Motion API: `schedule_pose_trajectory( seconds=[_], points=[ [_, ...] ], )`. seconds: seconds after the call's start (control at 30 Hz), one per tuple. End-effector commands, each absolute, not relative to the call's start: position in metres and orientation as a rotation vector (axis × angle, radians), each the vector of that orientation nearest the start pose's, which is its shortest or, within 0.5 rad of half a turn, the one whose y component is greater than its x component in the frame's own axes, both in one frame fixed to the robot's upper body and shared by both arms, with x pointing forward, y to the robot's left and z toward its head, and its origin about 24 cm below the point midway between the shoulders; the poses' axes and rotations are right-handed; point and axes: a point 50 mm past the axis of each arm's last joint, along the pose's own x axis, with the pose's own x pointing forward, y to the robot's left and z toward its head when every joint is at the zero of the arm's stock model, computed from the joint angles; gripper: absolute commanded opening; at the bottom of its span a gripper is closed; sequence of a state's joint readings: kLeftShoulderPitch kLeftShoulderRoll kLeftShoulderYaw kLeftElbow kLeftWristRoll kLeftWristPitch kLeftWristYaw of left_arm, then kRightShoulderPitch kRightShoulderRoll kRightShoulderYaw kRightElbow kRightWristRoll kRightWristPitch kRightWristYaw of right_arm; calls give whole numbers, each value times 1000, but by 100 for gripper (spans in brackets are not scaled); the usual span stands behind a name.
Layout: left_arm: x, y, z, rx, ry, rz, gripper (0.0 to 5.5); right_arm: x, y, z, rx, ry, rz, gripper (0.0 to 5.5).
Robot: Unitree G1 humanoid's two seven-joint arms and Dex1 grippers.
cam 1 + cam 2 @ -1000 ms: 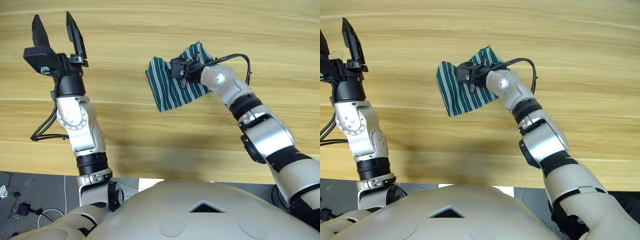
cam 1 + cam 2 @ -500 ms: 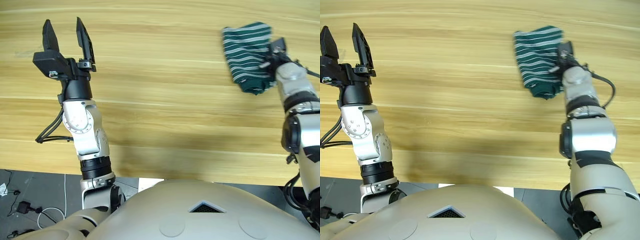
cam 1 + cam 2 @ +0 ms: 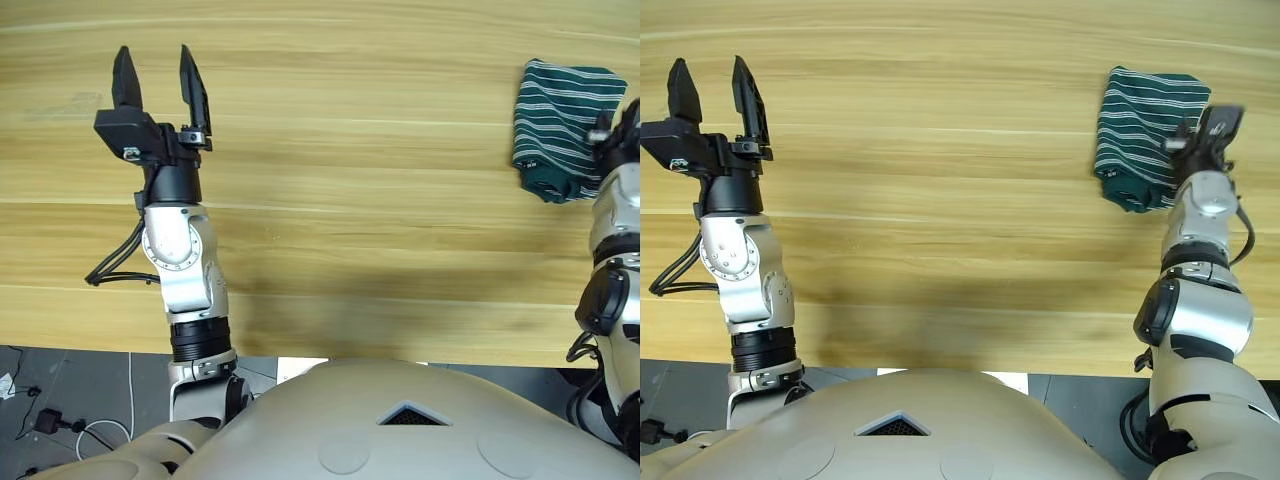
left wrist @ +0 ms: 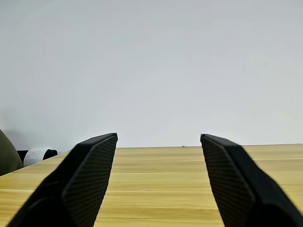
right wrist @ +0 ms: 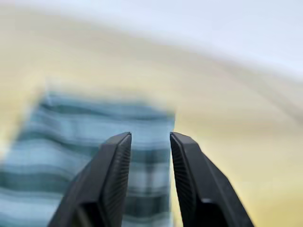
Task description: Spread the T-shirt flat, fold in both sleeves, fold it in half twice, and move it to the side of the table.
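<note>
The T-shirt (image 3: 1145,135) is a folded green bundle with white stripes, lying at the right side of the wooden table (image 3: 400,200). My right gripper (image 3: 1205,128) is just at the bundle's right edge. In the right wrist view its fingers (image 5: 113,161) stand a narrow gap apart, with nothing between them and the T-shirt (image 5: 94,132) lying beyond the tips. My left gripper (image 3: 155,85) is held above the table's left part, wide open and empty, pointing away toward the far edge (image 4: 158,139).
Bare wood runs between the two arms. The table's near edge (image 3: 400,355) lies close to the robot, with dark floor and cables (image 3: 60,420) below at the left. A white wall stands behind the table's far edge in the left wrist view.
My right gripper carried the folded T-shirt from the table's middle to its right side and let go, its fingers now parted. The left gripper stayed open and drifted slightly right.
</note>
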State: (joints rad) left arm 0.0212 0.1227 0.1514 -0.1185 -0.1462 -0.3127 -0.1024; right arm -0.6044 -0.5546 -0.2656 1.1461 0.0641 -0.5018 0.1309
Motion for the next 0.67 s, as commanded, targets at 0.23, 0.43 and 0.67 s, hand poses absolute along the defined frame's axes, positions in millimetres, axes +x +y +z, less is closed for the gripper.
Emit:
schedule_pose_trajectory(
  seconds=[0.23,0.43,0.67],
  points=[
    [236,142,81,63,-411,-99,328,271,-165,81,-144,-640,-12,151],
    [233,151,74,98,-428,-66,328,265,-158,70,-115,-563,35,151],
    [234,157,69,106,-419,-26,328,270,-161,65,-59,-493,29,151]
  ],
)
